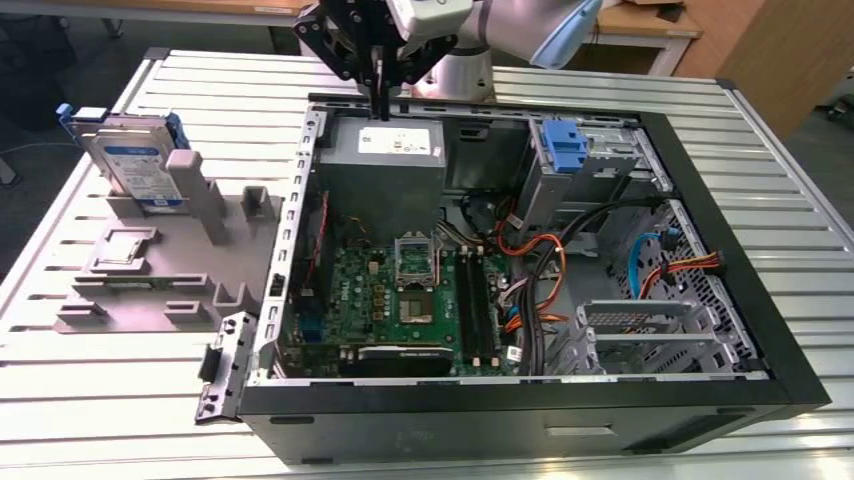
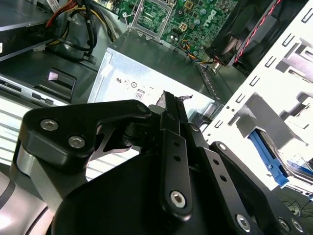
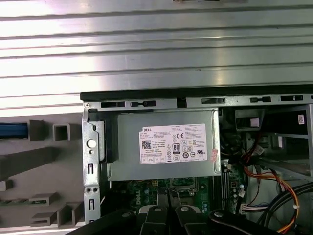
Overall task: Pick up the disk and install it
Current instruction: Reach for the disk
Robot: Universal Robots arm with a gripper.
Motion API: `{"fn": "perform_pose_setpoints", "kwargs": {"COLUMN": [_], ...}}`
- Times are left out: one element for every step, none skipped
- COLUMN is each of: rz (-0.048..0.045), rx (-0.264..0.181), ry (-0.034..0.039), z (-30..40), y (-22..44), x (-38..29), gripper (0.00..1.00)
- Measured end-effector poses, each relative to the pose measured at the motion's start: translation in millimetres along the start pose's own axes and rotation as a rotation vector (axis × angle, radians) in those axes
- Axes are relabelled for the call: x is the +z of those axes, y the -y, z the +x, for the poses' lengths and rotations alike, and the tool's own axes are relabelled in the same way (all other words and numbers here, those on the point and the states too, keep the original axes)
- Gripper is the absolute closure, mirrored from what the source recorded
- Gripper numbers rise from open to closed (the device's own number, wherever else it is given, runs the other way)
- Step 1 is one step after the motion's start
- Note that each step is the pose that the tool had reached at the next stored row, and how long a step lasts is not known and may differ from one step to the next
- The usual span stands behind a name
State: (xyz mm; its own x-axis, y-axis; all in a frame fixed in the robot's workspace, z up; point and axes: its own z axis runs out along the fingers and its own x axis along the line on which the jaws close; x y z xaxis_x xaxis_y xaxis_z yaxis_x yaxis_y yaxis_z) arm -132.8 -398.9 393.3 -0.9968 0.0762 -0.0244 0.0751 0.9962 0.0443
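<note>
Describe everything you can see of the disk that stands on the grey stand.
The disk is a flat silver drive with a white-and-blue label, framed by a blue plastic carrier. It stands on edge, leaning slightly, in a slot of the grey stand beside the computer case, at the exterior view's left. Nothing grips it.

the exterior view stands high off the arm and looks down at a slant on the whole ribbed metal counter (image 1: 107, 400), with the open black computer case (image 1: 534, 415) in the middle. the first wrist view looks straight down, from rather near, on the grey power supply box with white sticker (image 3: 166, 144). the second wrist view sits very close behind the black pincer (image 2: 168, 100) and looks along it, tilted. all three views share this box and the green motherboard (image 1: 400, 290) beside it.
</note>
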Motion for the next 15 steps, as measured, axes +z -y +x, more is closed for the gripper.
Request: {"fn": "perform_pose_setpoints", "kwargs": {"rz": [0.0000, 0.0000, 0.0000, 0.0000, 0.0000, 0.0000, 0.0000, 0.0000, 0.0000, 0.0000, 0.0000, 0.0000, 0.0000, 0.0000, -0.0001], "rx": [0.000, 0.000, 0.000, 0.000, 0.000, 0.000, 0.000, 0.000, 0.000, 0.000, 0.000, 0.000, 0.000, 0.000, 0.000], "ry": [0.0000, 0.0001, 0.0000, 0.0000, 0.0001, 0.0000, 0.0000, 0.0000, 0.0000, 0.0000, 0.0000, 0.0000, 0.0000, 0.0000, 0.0001], "z": [0.3, 0.5, 0.8, 1.1, 1.3, 1.5, 1.8, 2.2, 2.5, 2.7, 3.0, 3.3, 3.6, 3.8, 4.1], "y": [0.0, 0.0, 0.1, 0.1, 0.1, 0.1, 0.1, 0.2, 0.2, 0.2, 0.2, 0.2, 0.3, 0.3, 0.3], "x": [0.0, 0.0, 0.0, 0.0, 0.0, 0.0, 0.0, 0.0, 0.0, -0.1, 0.0, 0.0, -0.1, -0.1, 0.0], "gripper": [0.85, 0.85, 0.85, 0.85, 0.85, 0.85, 0.85, 0.85, 0.85, 0.85, 0.85, 0.85, 0.85, 0.85, 0.85]}}
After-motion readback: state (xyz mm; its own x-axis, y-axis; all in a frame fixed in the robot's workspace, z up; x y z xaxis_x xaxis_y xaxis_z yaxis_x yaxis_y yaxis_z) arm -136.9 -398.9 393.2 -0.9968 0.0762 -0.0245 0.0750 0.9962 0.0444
